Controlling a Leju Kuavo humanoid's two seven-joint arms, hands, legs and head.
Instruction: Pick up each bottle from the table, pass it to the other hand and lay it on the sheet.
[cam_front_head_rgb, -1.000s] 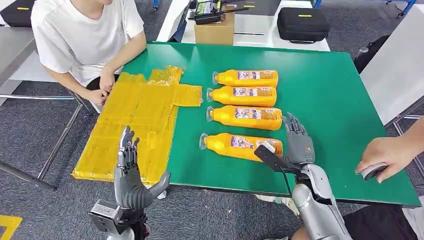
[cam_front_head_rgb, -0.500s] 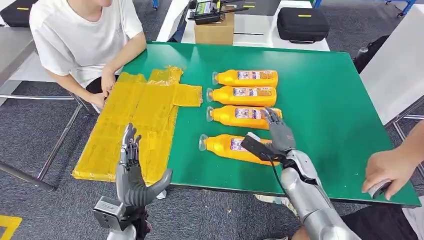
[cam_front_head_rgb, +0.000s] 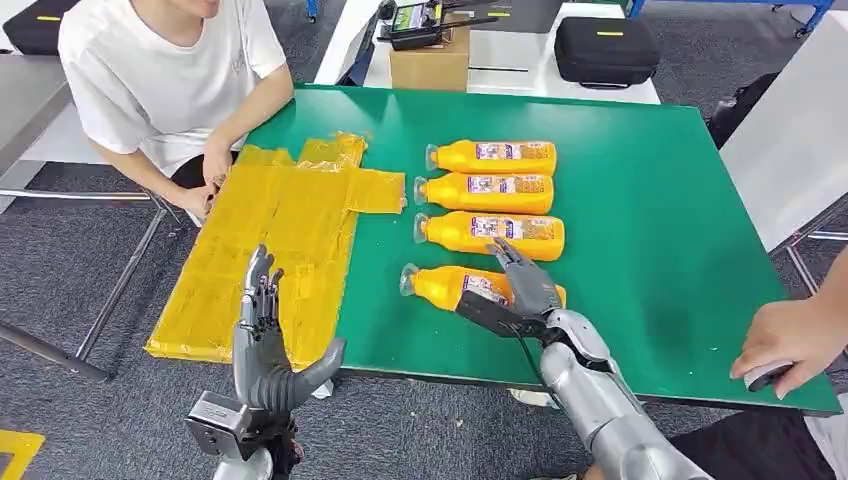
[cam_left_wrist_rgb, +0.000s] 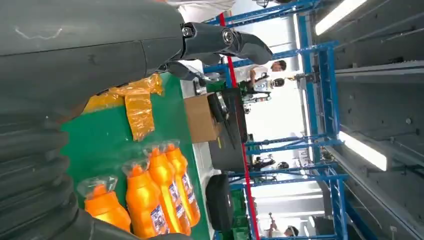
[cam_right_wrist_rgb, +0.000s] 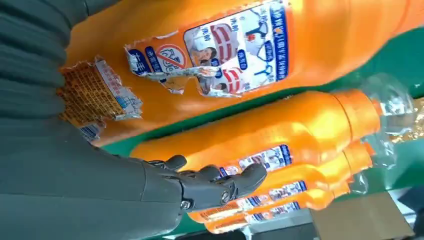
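The right hand (cam_front_head_rgb: 527, 290) has slid over from the table's right side and now sits on top of the nearest bottle (cam_front_head_rgb: 450, 285), fingers spread and not yet wrapped around it (three more bottles (cam_front_head_rgb: 490, 191) lie in a row behind). The bottle has not moved on the green table (cam_front_head_rgb: 650, 200). The left hand (cam_front_head_rgb: 262, 340) stays open, fingers up, beside the yellow sheet (cam_front_head_rgb: 270, 240).

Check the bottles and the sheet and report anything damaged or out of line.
The nearest bottle, under the right hand, has a torn, peeling label, plain in the right wrist view. It also lies slightly slanted, unlike the three straighter bottles beyond it. The yellow sheet is crinkled and hangs over the table edge.
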